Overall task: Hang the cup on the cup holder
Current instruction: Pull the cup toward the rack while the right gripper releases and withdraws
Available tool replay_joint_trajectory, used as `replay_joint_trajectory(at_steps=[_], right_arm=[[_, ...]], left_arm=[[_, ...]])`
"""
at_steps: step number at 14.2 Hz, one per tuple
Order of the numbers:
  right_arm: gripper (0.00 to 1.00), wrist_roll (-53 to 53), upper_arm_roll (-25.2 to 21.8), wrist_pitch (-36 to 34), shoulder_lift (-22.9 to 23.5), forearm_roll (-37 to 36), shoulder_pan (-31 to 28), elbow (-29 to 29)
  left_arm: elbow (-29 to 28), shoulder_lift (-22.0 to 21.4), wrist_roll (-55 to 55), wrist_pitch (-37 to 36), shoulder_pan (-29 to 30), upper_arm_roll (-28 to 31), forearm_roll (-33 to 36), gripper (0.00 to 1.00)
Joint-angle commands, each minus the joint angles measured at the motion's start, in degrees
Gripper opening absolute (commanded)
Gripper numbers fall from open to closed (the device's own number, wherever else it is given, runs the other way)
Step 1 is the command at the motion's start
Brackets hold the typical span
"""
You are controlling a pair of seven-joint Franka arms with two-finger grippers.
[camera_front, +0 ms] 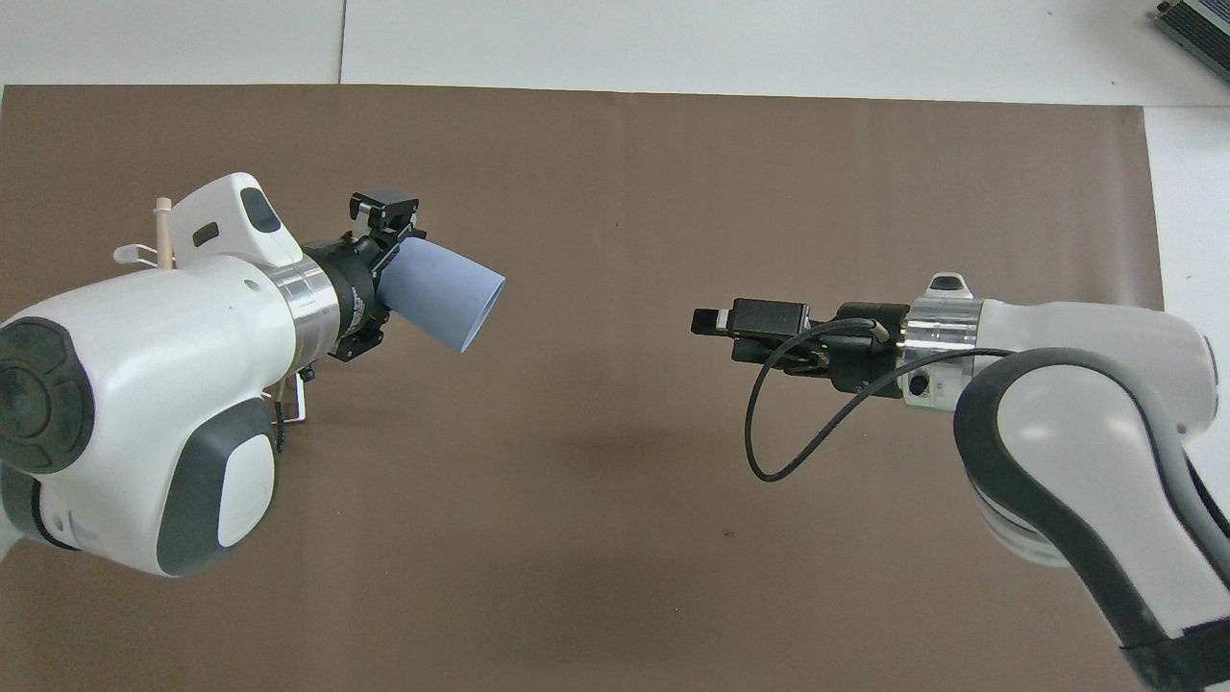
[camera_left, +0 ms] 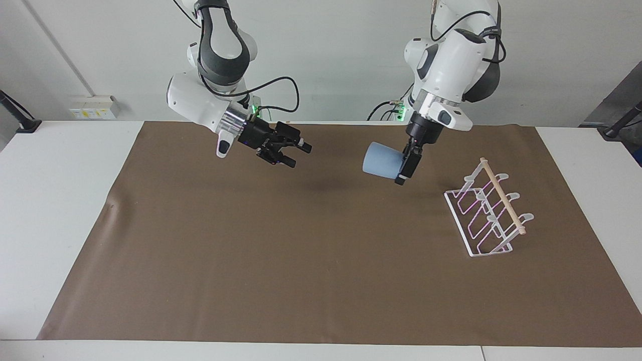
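The light-blue cup point(camera_left: 380, 160) hangs on its side in the air, held by its base end in my left gripper point(camera_left: 404, 168), which is shut on it over the mat, toward the cup holder. In the overhead view the cup point(camera_front: 444, 293) points its open rim toward the table's middle, with the left gripper point(camera_front: 380, 259) at its base. The white wire cup holder point(camera_left: 489, 210) with its wooden dowel stands on the mat at the left arm's end; in the overhead view my left arm hides most of the cup holder point(camera_front: 161, 231). My right gripper point(camera_left: 296, 153) is open and empty, raised over the mat point(camera_front: 706, 322).
A brown mat point(camera_left: 301, 260) covers most of the white table. A black cable loops from the right wrist point(camera_front: 778, 432). A wall socket point(camera_left: 93, 107) sits at the right arm's end, off the table.
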Motion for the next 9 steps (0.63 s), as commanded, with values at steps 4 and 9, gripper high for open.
replay_joint_trajectory(at_steps=[4, 9], right_arm=[[1.00, 3.1, 0.2, 0.2, -0.3, -22.6, -5.0, 2.9], [1.00, 10.5, 0.3, -0.2, -0.3, -46.4, -8.7, 5.4]], left_arm=[[1.7, 0.1, 1.9, -1.7, 7.7, -0.5, 21.6, 0.00], [1.6, 0.0, 1.5, -1.0, 13.4, -0.5, 37.9, 0.00]])
